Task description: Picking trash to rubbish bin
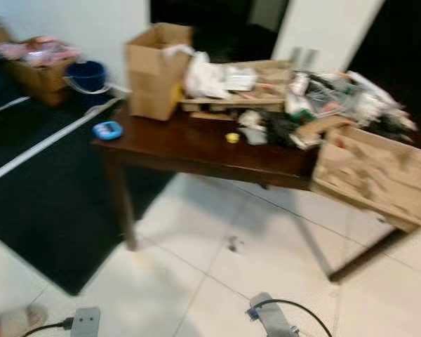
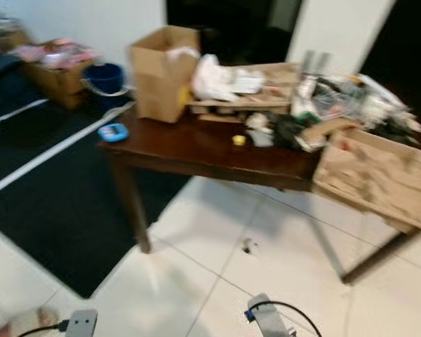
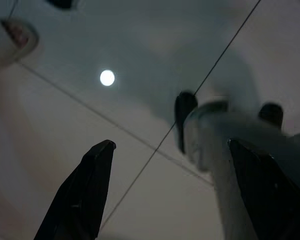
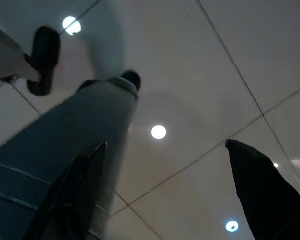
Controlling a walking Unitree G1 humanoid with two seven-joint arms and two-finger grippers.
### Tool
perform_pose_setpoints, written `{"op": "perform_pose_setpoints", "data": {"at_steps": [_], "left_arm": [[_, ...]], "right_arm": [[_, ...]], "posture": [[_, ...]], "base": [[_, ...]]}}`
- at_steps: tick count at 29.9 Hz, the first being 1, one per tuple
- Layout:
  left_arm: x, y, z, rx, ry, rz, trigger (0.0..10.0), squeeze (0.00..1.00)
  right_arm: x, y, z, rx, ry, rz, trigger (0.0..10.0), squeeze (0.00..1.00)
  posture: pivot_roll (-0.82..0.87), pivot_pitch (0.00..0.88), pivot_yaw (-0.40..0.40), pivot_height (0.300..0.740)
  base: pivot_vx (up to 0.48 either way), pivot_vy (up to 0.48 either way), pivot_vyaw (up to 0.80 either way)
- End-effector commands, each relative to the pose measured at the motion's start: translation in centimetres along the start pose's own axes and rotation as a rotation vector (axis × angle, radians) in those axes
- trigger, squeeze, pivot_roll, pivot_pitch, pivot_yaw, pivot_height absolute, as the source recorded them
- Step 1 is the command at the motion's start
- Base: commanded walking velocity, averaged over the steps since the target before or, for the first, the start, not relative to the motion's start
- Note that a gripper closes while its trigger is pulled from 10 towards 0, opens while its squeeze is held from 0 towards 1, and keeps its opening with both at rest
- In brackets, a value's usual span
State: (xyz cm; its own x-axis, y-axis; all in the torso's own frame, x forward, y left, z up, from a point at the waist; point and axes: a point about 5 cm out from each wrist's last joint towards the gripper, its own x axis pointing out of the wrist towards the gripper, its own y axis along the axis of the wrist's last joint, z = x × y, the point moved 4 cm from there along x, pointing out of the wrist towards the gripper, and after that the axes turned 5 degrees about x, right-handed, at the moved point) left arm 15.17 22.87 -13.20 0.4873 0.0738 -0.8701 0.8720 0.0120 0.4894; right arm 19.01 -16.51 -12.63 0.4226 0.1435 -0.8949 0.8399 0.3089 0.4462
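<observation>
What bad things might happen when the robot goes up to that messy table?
1. The flat cardboard hangs over the table's right edge and could slide off if bumped.
2. The pile of trash is tangled, so pulling one piece may drag others down.
3. The picture is blurred, so the small yellow thing and blue thing near the edges may be missed or knocked off.

table (image 1: 196, 144) front edge bare in the middle | clutter (image 1: 316, 109) behind (boxes too)
</observation>
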Motion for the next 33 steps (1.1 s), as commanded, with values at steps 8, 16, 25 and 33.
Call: {"op": "perform_pose_setpoints", "data": {"at_steps": [8,16,25,33], "left_arm": [[-0.3,-1.9,0.0,-0.011,-0.005,-0.058,10.0,0.00],[-0.3,-1.8,-0.2,-0.022,0.004,-0.048,10.0,0.00],[0.2,3.1,-0.4,-0.064,-0.015,0.121,10.0,0.00],[0.0,10.8,0.4,0.005,-0.060,0.359,10.0,0.00]], "right_arm": [[-1.2,10.5,-4.9,0.146,0.433,0.370,10.0,0.00],[-7.5,19.2,-8.0,0.091,0.988,0.709,10.0,0.00],[-13.8,26.9,-7.3,0.000,1.052,1.058,10.0,0.00],[-16.9,29.4,-7.8,-0.118,1.051,1.159,10.0,0.00]], "posture": [[0.15,0.071,-0.034,0.740],[0.15,0.072,-0.032,0.740],[0.15,0.074,-0.036,0.740],[0.16,0.073,-0.041,0.740]], "base": [[0.000,0.000,0.00],[0.000,0.000,0.00],[0.000,0.000,0.00],[0.090,0.000,0.00]]}}
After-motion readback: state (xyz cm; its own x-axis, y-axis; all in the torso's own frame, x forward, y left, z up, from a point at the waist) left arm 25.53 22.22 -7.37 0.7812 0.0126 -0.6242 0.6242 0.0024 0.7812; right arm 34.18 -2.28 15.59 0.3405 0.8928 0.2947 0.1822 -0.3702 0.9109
